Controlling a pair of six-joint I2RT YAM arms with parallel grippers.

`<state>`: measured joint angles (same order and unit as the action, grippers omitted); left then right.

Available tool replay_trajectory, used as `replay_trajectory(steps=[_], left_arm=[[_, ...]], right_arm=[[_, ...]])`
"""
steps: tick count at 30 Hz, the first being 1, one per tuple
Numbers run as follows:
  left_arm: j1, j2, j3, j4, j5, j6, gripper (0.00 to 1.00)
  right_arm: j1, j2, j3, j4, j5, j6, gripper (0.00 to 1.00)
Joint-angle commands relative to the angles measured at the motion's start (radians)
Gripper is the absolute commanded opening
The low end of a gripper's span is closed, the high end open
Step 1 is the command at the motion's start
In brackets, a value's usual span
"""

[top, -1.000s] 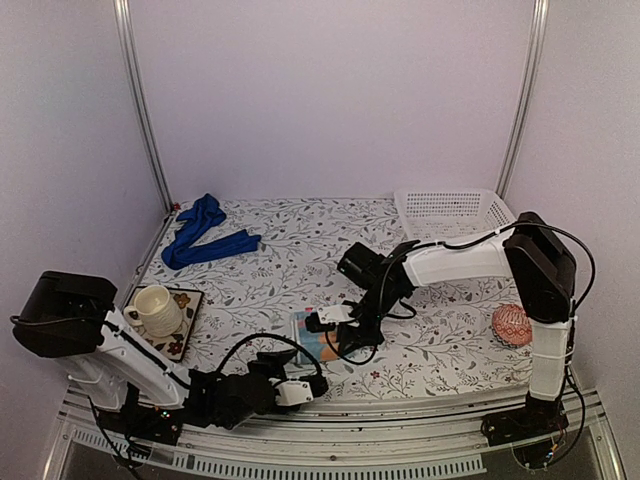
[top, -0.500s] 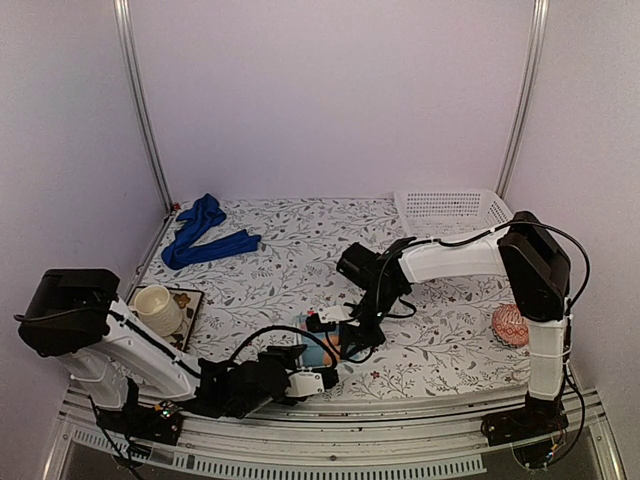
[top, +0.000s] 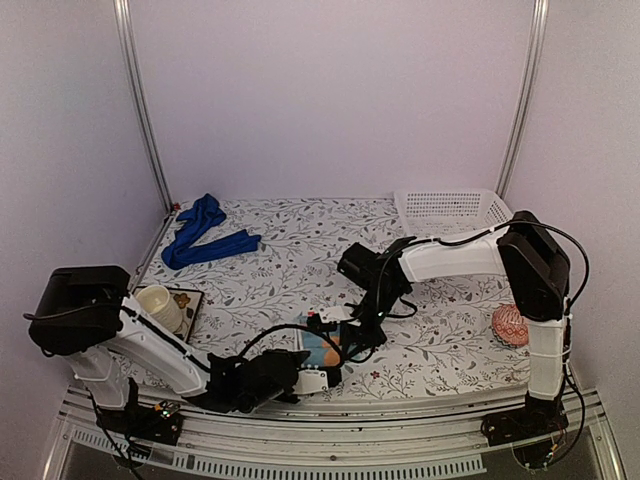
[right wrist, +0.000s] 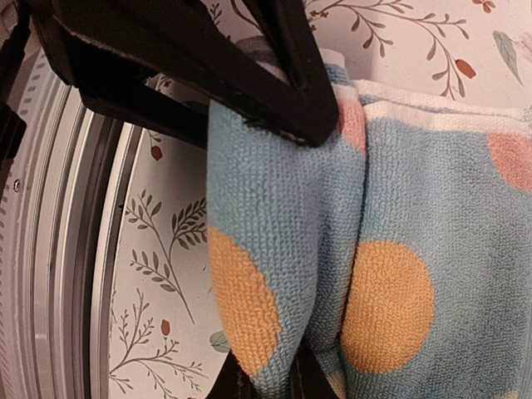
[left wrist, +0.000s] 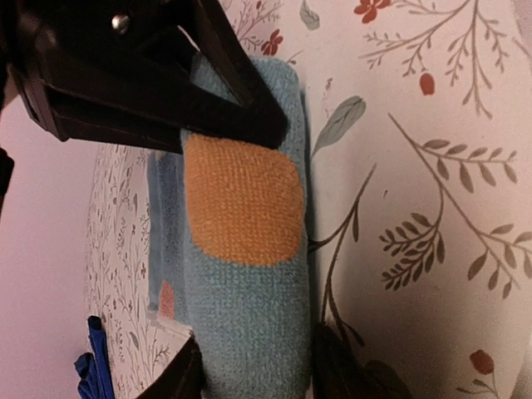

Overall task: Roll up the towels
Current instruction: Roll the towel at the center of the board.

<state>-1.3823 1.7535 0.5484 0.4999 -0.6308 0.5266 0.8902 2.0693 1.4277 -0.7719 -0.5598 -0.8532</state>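
The light-blue towel (top: pixel 318 346) with orange dots lies near the table's front edge, partly rolled into a short cylinder (left wrist: pixel 249 274), with a flat part beside the roll (right wrist: pixel 449 249). My left gripper (left wrist: pixel 253 378) straddles the roll's near end, a finger pressed against each side. My right gripper (right wrist: pixel 270 386) is shut on the roll's other end, and in the left wrist view its black fingers (left wrist: pixel 249 116) lie over that end. The royal-blue towel (top: pixel 205 235) lies crumpled and unrolled at the far left.
A white basket (top: pixel 450 212) stands at the back right. A round pink patterned ball (top: pixel 511 325) sits by the right arm's base. A cup (top: pixel 157 306) stands on a dark coaster at the front left. The table's metal front rail (right wrist: pixel 50 249) runs close to the roll.
My left gripper has slid right along the front edge to the roll's near end, and its jaws have narrowed onto it. The right gripper has hardly moved.
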Motion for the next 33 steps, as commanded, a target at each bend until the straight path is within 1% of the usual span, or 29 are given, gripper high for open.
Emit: replay_trajectory(steps=[1,5,6,7,10,13,15,18,24,26,27,33], left_arm=[[0.033,0.014,0.019,-0.075,0.039,-0.008,0.37],[0.05,0.019,0.035,-0.102,0.045,-0.013,0.33],[0.052,0.024,0.039,-0.111,0.048,-0.014,0.26],[0.054,0.028,0.044,-0.122,0.053,-0.015,0.21],[0.055,0.028,0.054,-0.152,0.081,-0.019,0.14],[0.059,0.019,0.063,-0.183,0.122,-0.03,0.0],[0.062,0.015,0.069,-0.201,0.146,-0.037,0.0],[0.072,0.004,0.084,-0.242,0.194,-0.053,0.0],[0.138,-0.038,0.124,-0.341,0.351,-0.109,0.0],[0.17,-0.051,0.14,-0.373,0.427,-0.123,0.0],[0.186,-0.053,0.15,-0.392,0.456,-0.13,0.0],[0.275,-0.025,0.238,-0.515,0.618,-0.179,0.0]], right_arm=[[-0.005,0.043,-0.006,-0.074,0.008,-0.01,0.11],[-0.007,0.041,-0.006,-0.074,0.008,-0.015,0.11],[-0.006,0.04,-0.006,-0.075,0.006,-0.017,0.11],[-0.008,0.039,-0.007,-0.073,0.008,-0.019,0.11],[-0.009,0.029,-0.013,-0.065,0.015,-0.018,0.13],[-0.011,-0.004,-0.034,-0.03,0.031,-0.017,0.2],[-0.012,-0.042,-0.061,0.011,0.047,-0.013,0.29],[-0.015,-0.133,-0.134,0.11,0.112,0.009,0.42],[-0.018,-0.344,-0.34,0.359,0.248,0.032,0.6],[-0.018,-0.414,-0.413,0.453,0.3,0.03,0.63],[-0.019,-0.444,-0.444,0.516,0.33,0.032,0.63],[0.008,-0.603,-0.6,0.743,0.461,0.001,0.64]])
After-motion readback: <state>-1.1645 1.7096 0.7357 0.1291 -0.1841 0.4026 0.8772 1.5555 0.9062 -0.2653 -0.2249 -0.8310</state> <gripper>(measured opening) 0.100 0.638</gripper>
